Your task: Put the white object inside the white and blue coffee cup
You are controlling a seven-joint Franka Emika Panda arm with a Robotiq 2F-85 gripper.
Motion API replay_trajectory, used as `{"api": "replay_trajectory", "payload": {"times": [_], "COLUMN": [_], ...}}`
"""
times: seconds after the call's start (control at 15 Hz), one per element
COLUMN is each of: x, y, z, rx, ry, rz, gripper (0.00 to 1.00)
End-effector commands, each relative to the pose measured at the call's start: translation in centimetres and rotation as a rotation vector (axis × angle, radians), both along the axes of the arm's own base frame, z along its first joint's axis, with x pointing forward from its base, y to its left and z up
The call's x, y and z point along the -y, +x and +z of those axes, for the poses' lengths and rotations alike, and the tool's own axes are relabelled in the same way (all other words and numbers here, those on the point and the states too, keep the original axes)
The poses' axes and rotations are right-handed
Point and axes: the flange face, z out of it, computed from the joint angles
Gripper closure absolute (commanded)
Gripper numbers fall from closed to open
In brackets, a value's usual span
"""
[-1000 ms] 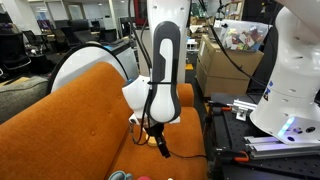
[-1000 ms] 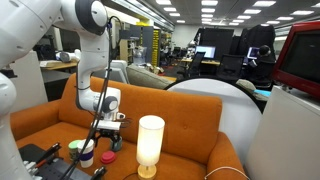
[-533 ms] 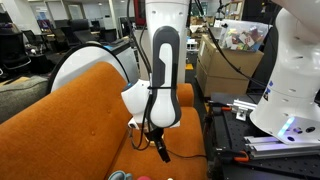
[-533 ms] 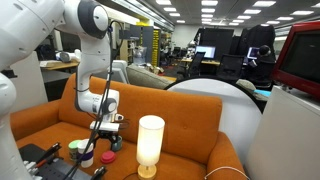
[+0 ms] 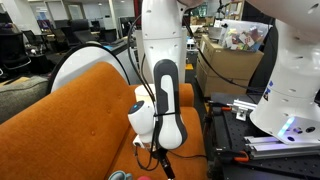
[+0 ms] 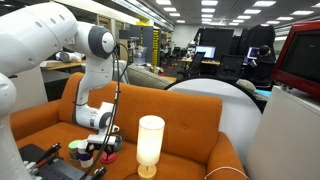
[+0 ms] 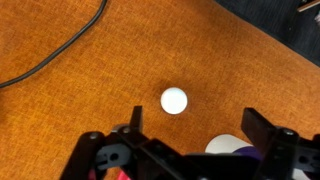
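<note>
White little round disc [image 7: 174, 100] is lying flat on the orange fabric sofa seat [image 7: 60, 120], pretty much dead centre in the wrist view. Nothing is touching it, just bare cushion all around.

The black Robotiq gripper [image 7: 191, 117] hangs right over it with the jaws spread wide and nothing between them. One finger comes up at the left of the disc and the other well off to its right, and the disc sits beyond the tips, closer to the left one. So it's not grabbed, it's just sitting there.

At the bottom edge of the wrist view there's a white rounded shape [image 7: 224, 146] with a bit of purple-blue next to it, tucked against the gripper body. I honestly can't tell if that's the cup. A thin black cable [image 7: 60, 55] curves across the cushion in the top-left corner.

In an exterior view the white robot arm [image 6: 95, 45] is bent down low to the sofa [image 6: 180, 115], with the gripper [image 6: 103, 150] down among some small coloured bits on the seat that are too tiny to make out. A tall white cylinder lamp [image 6: 150, 143] stands just beside it, nearer the camera.
</note>
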Motion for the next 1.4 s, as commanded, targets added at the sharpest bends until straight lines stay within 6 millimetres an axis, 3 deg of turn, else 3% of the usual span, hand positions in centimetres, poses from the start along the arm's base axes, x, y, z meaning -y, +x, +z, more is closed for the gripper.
{"api": "replay_trajectory", "payload": {"times": [0.0, 0.67, 0.87, 1.33], "x": [0.2, -0.3, -0.7, 0.3], "y": [0.0, 0.3, 1.0, 1.5], "z": [-1.6, -2.4, -3.9, -7.5], "rx": [-0.023, -0.037, -0.048, -0.070], "ry": [0.007, 0.056, 0.100, 0.077], "rz": [0.003, 0.008, 0.026, 0.007], "gripper": [0.00, 0.00, 0.00, 0.00]}}
